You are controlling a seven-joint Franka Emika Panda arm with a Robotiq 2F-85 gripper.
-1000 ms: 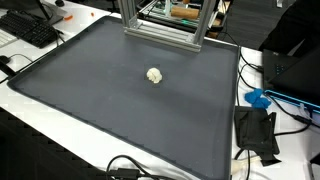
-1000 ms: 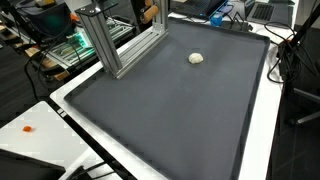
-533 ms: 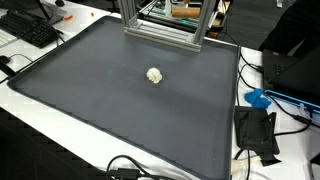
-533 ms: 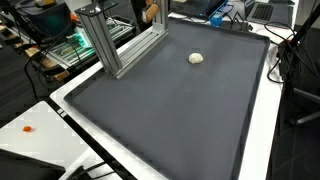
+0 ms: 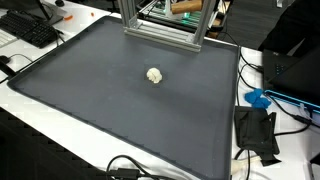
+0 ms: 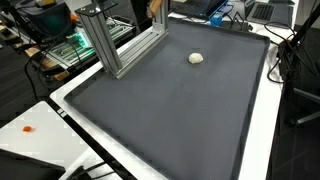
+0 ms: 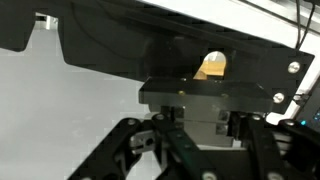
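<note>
In the wrist view my gripper (image 7: 190, 112) comes in from the bottom, its dark linkages framing a grey block with screws. Just past that block an orange-yellow thing (image 7: 213, 66) shows against a dark housing. How the jaws stand around it is too dark to make out. In both exterior views only a small orange shape (image 5: 185, 5) (image 6: 154, 3) shows at the top edge, behind the aluminium frame (image 5: 160, 28) (image 6: 118, 45); the arm itself is out of frame. A small crumpled white ball (image 5: 154, 75) (image 6: 196, 58) lies alone on the dark mat (image 5: 110, 110) (image 6: 170, 120), far from the gripper.
A keyboard (image 5: 30, 30) and cables lie beside the mat. A blue object (image 5: 258, 98) and a black box (image 5: 256, 132) sit off the mat's edge. A small orange item (image 6: 28, 128) rests on the white table border. Desks with equipment stand behind the frame.
The orange shape behind the frame has shifted slightly upward at the top edge of both exterior views. The white ball has not moved.
</note>
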